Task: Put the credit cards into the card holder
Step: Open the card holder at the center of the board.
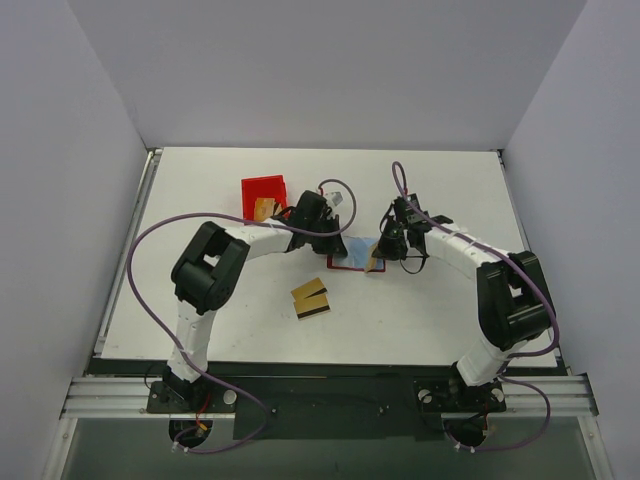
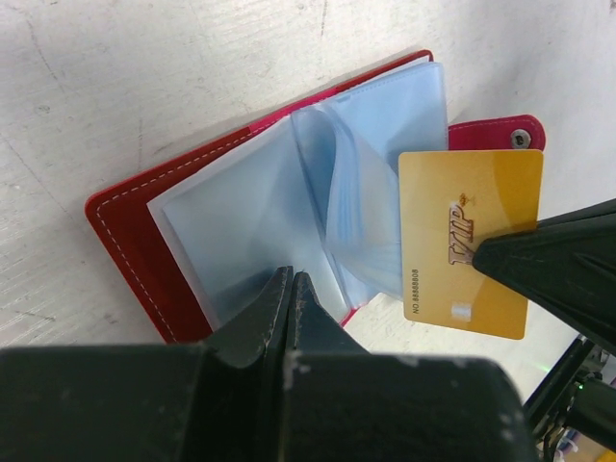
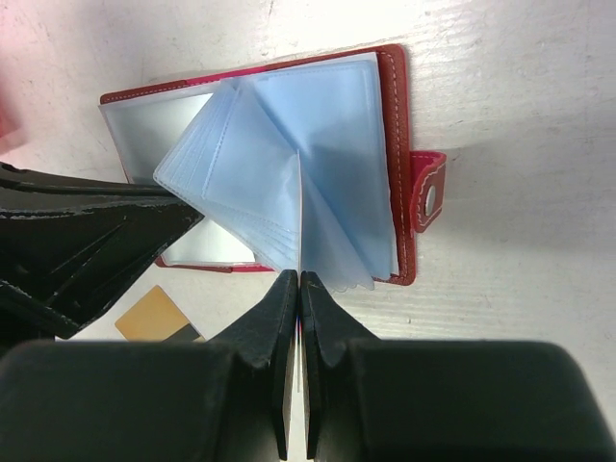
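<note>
Credit card (image 3: 301,385) only an edge-on sliver inside right end effector (image 3: 299,278).

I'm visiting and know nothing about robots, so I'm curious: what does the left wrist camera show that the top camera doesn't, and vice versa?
Only the left wrist: the gold card's VIP lettering and a close view of the clear blue sleeves. Only the top: the red bin, two more cards lying on the table, and both whole arms. Both: the open card holder with the left tool over it.
</note>
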